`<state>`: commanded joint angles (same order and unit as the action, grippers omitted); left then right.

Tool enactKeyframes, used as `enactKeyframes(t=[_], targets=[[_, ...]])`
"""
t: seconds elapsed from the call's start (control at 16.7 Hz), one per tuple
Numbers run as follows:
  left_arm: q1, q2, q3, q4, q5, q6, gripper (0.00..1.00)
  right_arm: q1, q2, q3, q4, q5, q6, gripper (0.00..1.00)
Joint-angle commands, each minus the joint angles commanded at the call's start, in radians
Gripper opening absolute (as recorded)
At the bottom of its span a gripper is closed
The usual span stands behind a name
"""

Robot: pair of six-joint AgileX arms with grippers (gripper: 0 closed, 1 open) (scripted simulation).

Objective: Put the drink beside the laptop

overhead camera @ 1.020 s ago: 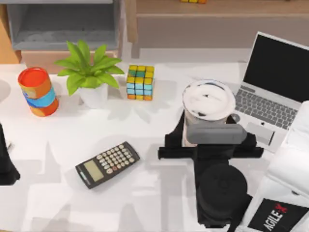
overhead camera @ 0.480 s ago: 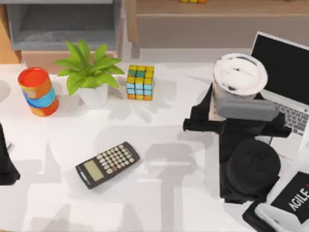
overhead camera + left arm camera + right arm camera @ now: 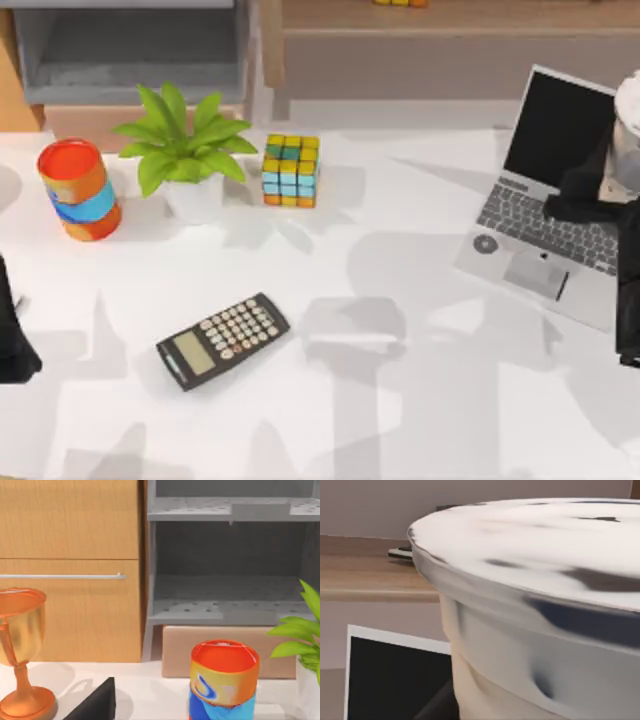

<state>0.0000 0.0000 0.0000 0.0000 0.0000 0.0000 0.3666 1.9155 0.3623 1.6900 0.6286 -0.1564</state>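
A: Far left edge of the tabletop [image 3: 330, 400]?
B: Left hand [image 3: 12, 340], a dark shape parked at the edge; cannot tell whether it is released or clenched. Its wrist camera faces an orange goblet [image 3: 20, 645], a wooden cabinet and a grey shelf unit.
A: Moving rightward?
B: Striped can [image 3: 80, 190], orange and blue, upright. Just beside it a potted plant [image 3: 185, 150]. Then a colour cube [image 3: 291, 170]. Nearer the front edge, a black calculator [image 3: 222, 340], lying flat and askew.
A: Right side?
B: Laptop [image 3: 545, 240], open, screen black, keyboard facing the front (largest item on the tabletop).
A: The drink?
B: Drink [image 3: 630, 120] at the far right edge of the top view, overlapping the laptop's right side, lid partly cut off. The right wrist view has its white lid and cup wall [image 3: 530, 605] very close, the laptop screen [image 3: 395, 680] behind.
A: Right hand?
B: Right hand [image 3: 610, 195], dark, clenched around the drink's body just below the lid.
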Motion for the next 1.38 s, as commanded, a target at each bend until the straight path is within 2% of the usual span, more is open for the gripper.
enactKeyframes(t=[0.48, 0.84, 1.02, 1.38], targets=[[0.0, 0.0, 0.0, 0.0, 0.0, 0.0, 1.0, -0.447, -0.05, -0.072, -0.047, -0.502, 0.043, 0.0], [0.0, 0.0, 0.0, 0.0, 0.0, 0.0, 1.0, -0.652, -0.039, -0.03, -0.124, -0.838, 0.136, 0.0], [0.0, 0.0, 0.0, 0.0, 0.0, 0.0, 1.0, -0.692, -0.031, -0.012, -0.144, -0.915, 0.163, 0.0], [0.0, 0.0, 0.0, 0.0, 0.0, 0.0, 1.0, -0.691, -0.033, -0.014, -0.144, -0.921, 0.166, 0.0]])
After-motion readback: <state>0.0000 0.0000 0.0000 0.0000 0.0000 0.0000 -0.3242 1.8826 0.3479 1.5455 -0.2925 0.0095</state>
